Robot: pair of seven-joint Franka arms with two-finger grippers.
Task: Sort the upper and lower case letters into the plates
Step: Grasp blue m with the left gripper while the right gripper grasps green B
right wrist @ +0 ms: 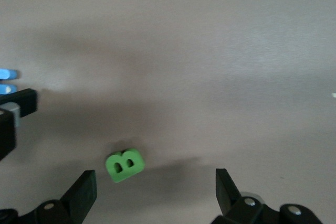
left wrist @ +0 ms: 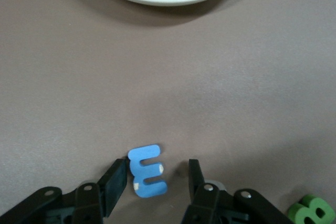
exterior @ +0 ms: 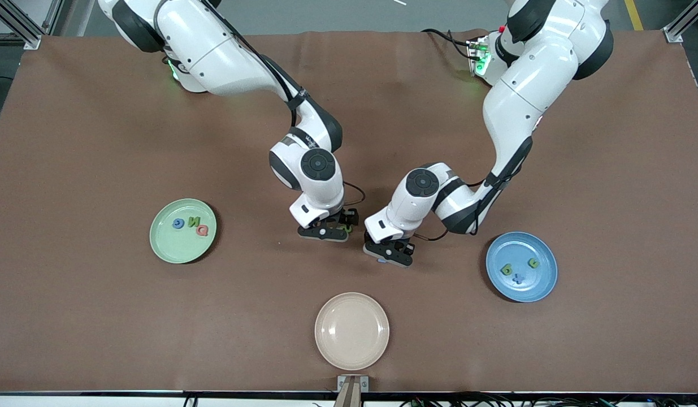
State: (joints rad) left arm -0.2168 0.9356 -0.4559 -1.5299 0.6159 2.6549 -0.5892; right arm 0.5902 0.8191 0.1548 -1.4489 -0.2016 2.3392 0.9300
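Sorting stands three-quarters done, as you can judge from the plates: the pale green plate (exterior: 163, 240), toward the right arm's end of the table (exterior: 89, 316), holds three capitals, a blue G (exterior: 178, 224), a green N (exterior: 195, 221) and a pink Q (exterior: 202, 230); the blue plate (exterior: 543, 285), toward the left arm's end, holds three small letters, two green ones (exterior: 506, 269) (exterior: 533, 263) and a blue x (exterior: 517, 278). Two letters remain on the table between the plates, both farther from the front camera than the empty cream plate (exterior: 351, 330), which plays no part. You see the left tool (left wrist: 157, 182) low over the blue m (left wrist: 147, 171), its fingers (left wrist: 116, 181) spread to either side of the letter and not yet closed on it. The right tool (right wrist: 156, 186) hangs just beside it, over the green B (right wrist: 125, 164), fingers likewise released and wide, with the letter sitting nearer one finger than the other. Judged from this, what is left for you is two grasps and two carries: m to the blue plate, B to the pale green one. Watch the two tools, since they work close together.
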